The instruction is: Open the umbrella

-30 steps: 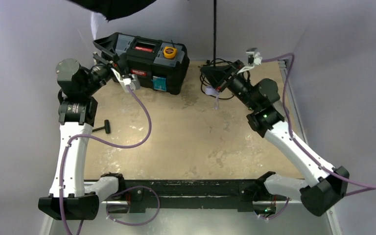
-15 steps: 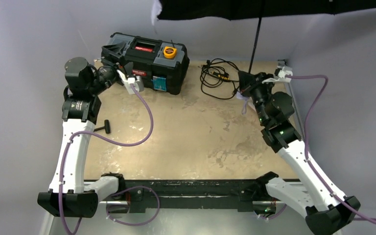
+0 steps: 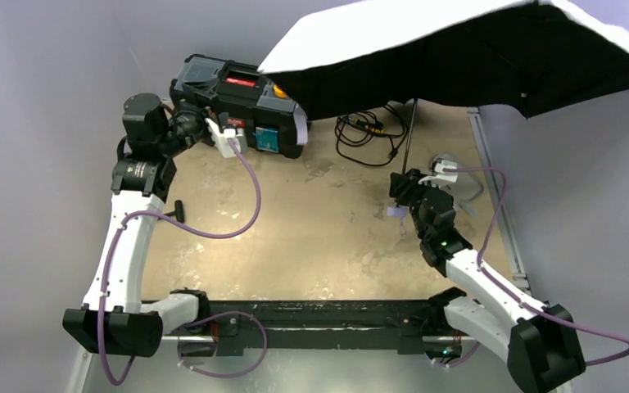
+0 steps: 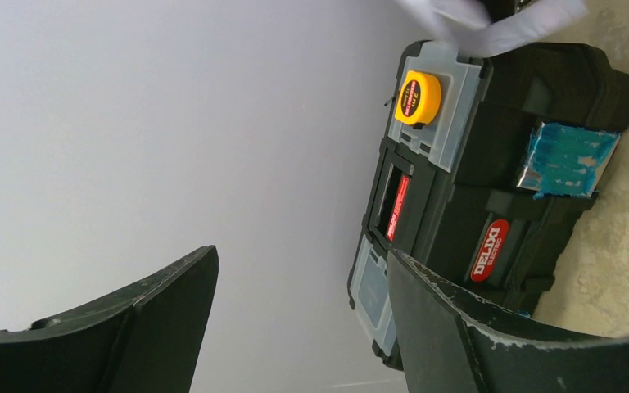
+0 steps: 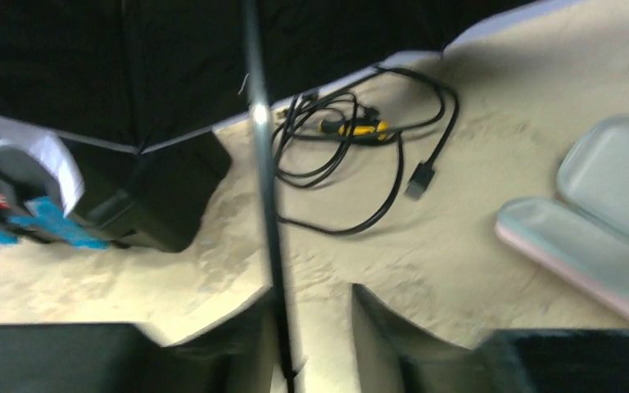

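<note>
Right now, loosening the right gripper (image 3: 400, 182) on the bottom of the thin black shaft (image 5: 260, 164) and holding the umbrella (image 3: 491, 65) up, fully opened, tilting its pale canopy with black lining high over the far right side of the table (image 3: 319, 237), overlapping the black toolbox (image 3: 237, 98) and the coiled cable (image 3: 364, 131) in the top view. Meanwhile, hovering the left gripper (image 4: 299, 258) just beside that toolbox, with its jaws spread wide apart.

Compact folding umbrella (image 3: 459, 49), fully open. White canopy with black lining, tilted so that both faces show. Its left edge overlaps the right end of the black toolbox (image 3: 229, 98). The thin black shaft (image 3: 409, 135) slants down, well right of the toolbox.
</note>
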Controlling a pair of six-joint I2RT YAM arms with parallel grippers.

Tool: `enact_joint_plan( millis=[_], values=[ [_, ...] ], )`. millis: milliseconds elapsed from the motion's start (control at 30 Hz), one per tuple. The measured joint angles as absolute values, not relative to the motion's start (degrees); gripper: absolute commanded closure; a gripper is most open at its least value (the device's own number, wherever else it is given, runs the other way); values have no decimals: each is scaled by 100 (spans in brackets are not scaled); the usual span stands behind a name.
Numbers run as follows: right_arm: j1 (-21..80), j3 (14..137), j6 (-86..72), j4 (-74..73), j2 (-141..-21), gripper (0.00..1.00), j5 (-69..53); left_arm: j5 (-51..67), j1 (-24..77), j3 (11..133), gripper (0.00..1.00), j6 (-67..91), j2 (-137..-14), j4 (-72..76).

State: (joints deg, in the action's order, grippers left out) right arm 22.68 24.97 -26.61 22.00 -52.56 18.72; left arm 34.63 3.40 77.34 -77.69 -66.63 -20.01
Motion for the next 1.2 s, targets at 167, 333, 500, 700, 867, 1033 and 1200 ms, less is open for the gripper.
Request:
enact_joint_plan(
  millis=[167, 333, 500, 700, 867, 1033, 1200],
  values=[
    [2209, 2283, -2488, 2742, -5282, 10, 1527, 3393, 342, 7734, 25, -7782, -6661, -2123],
    [2206, 2283, -2130, 2751, -4663, 1, 978, 3308, 342, 7734, 25, -7778, -6628, -2239],
    [2206, 2381, -1632, 2150, -3649, 1, 375, 3251, 342, 7734, 19, -7583, -6539, -2346],
    [2206, 2729, -851, 908, -3015, 1, -309, 3081, 340, 8202, 13, -6390, -6624, -2836],
    [2206, 3177, 235, -351, -2738, 1, -729, 2917, 252, 8755, 1, -5039, -6722, -3210],
    [2206, 3555, 847, -1175, -2447, 1, -779, 2838, -438, 9537, 0, -3148, -7111, -3920],
    [2204, 4141, 742, -1605, -2803, 1, -370, 2644, -1107, 10020, 0, -1940, -7537, -4932]
  ],
)
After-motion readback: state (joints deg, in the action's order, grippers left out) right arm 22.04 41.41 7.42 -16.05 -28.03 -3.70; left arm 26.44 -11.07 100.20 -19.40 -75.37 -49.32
